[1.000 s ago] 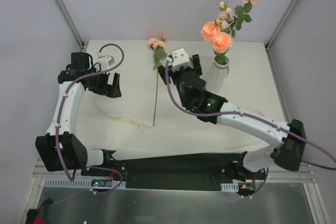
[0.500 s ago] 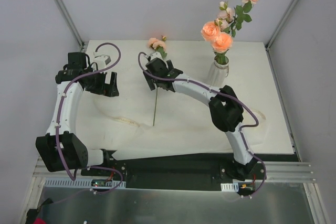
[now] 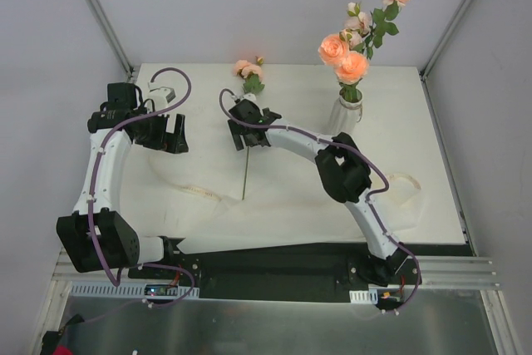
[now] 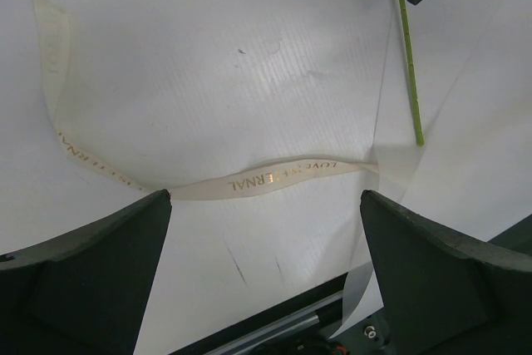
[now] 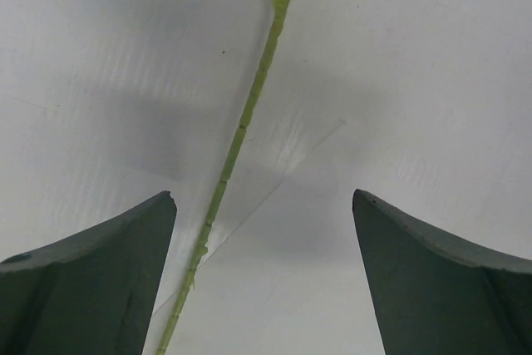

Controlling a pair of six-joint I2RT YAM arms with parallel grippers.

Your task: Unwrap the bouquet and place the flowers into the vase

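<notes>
The clear glass vase (image 3: 348, 114) stands at the back right with several peach and pink flowers (image 3: 343, 54) in it. One more flower (image 3: 247, 69) lies on the table, its thin green stem (image 5: 241, 135) running toward me. My right gripper (image 3: 249, 133) hangs open over that stem. In the right wrist view the stem passes between the fingers (image 5: 100, 272), closer to the left one and touching neither. The bouquet is undone, and its white wrapping paper (image 3: 283, 201) lies spread flat. My left gripper (image 3: 172, 137) is open and empty above the cream ribbon (image 4: 274, 176).
The ribbon (image 3: 199, 191) trails across the paper at the left, and another loop of it (image 3: 406, 182) lies at the right. The table's near edge and a black rail (image 4: 274, 322) show in the left wrist view. Frame posts stand at both back corners.
My right arm has swung left from beside the vase and come down over the lying flower's stem. The left arm has hardly moved.
</notes>
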